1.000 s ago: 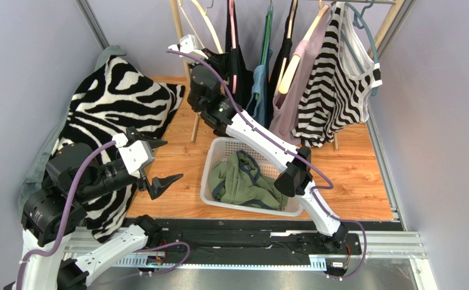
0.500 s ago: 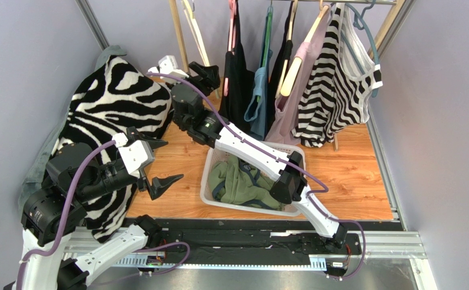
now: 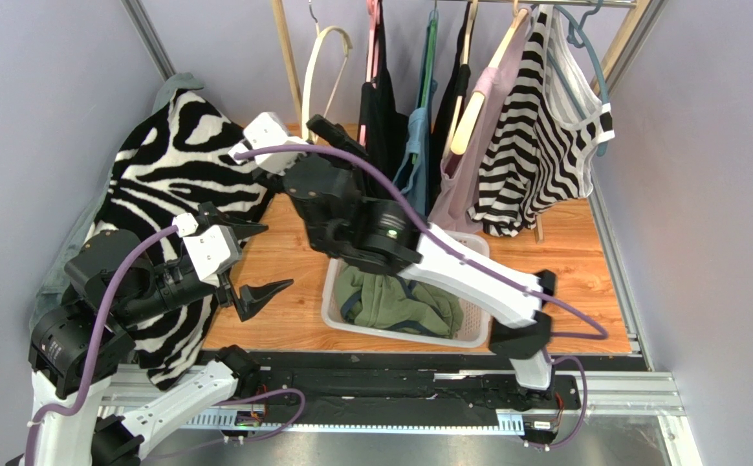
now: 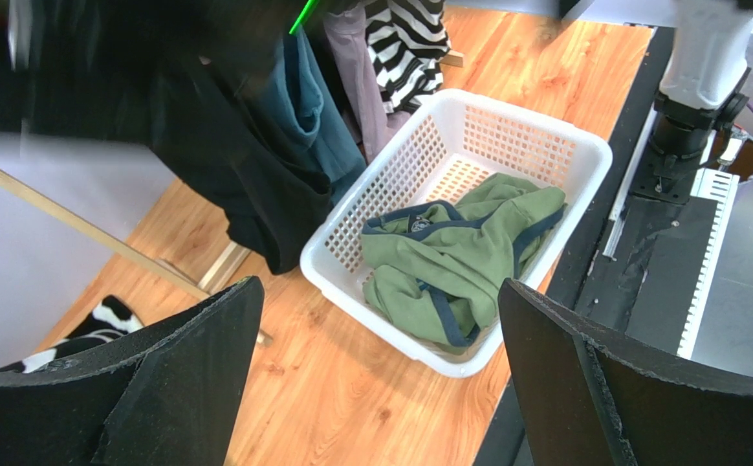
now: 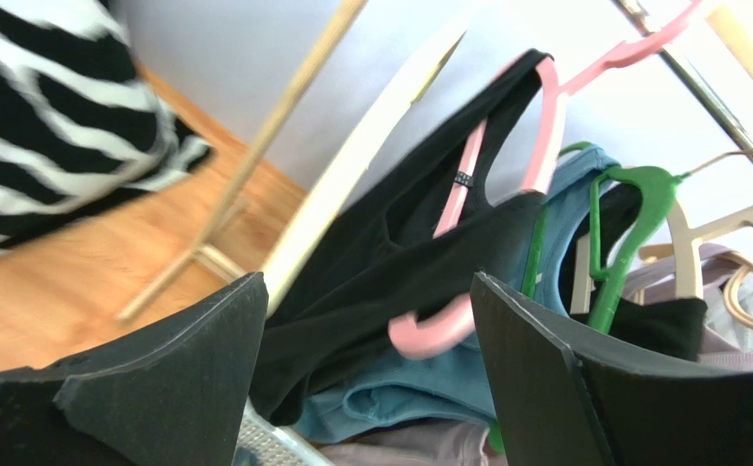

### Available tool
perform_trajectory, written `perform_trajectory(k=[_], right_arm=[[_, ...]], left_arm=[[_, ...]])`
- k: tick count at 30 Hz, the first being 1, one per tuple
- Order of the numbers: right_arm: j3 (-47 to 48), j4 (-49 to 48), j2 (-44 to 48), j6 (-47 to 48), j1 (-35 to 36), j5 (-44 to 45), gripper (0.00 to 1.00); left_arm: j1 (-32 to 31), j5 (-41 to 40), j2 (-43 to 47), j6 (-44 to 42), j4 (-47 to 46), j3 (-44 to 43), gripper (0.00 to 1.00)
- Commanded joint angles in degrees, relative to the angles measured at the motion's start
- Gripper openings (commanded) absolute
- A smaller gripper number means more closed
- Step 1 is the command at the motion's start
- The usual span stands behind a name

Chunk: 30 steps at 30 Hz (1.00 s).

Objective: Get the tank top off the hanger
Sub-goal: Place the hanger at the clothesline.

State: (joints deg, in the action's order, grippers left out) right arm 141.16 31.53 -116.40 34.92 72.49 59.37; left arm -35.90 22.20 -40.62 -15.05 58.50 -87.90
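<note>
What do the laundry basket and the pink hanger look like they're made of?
Basket: looks like moulded white plastic, slightly glossy, with gridded holes in its walls. Pink hanger: probably plastic too, smooth, evenly coloured, faint sheen.

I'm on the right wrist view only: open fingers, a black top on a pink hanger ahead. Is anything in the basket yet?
Observer: Yes, a green garment lies crumpled in the basket.
Operator: Where's the other arm?
Observer: The left gripper is open and empty, hovering left of the basket.
Operator: What hangs past the blue top, further right?
Observer: A black-and-white striped top hangs furthest right.
</note>
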Motion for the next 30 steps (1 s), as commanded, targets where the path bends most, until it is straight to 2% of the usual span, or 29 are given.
perform_trajectory(k=[1, 5, 8, 12, 19, 23, 28, 30], right_arm=[[-2.1, 8.6, 11.2, -12.0, 1.2, -5.2, 0.82], [-1.8, 9.5, 13.1, -17.0, -2.1, -5.4, 0.81], [0.8, 11.0, 12.4, -21.4, -5.6, -4.7, 0.75], [1.0, 12.0, 12.5, -26.0, -9.4, -10.7, 0.75], [2.6, 13.5, 11.2, -34.5, -16.1, -19.1, 0.76], [4.3, 13.4, 9.6, -38.3, -17.7, -20.9, 0.81], [6.8, 14.5, 6.8, -42.7, -20.2, -22.0, 0.82], [6.8, 15.0, 6.4, -45.6, -21.2, -25.3, 0.83]], left_arm=[[0.7, 1.5, -0.8, 1.1, -1.0, -1.6, 0.99], [1.4, 2.4, -0.8, 0.8, -0.7, -2.0, 0.99], [1.7, 2.9, -0.7, 0.5, -0.5, -2.2, 0.99], [2.1, 3.1, -0.8, -0.1, -0.4, -2.5, 0.99], [2.0, 3.4, -1.2, -0.3, -0.2, -2.1, 0.99], [2.0, 3.3, -1.2, -0.7, -0.2, -1.9, 0.99], [2.1, 3.1, -1.0, -1.0, -0.1, -1.5, 0.99], [2.1, 3.0, -0.9, -1.1, -0.1, -1.3, 0.99]])
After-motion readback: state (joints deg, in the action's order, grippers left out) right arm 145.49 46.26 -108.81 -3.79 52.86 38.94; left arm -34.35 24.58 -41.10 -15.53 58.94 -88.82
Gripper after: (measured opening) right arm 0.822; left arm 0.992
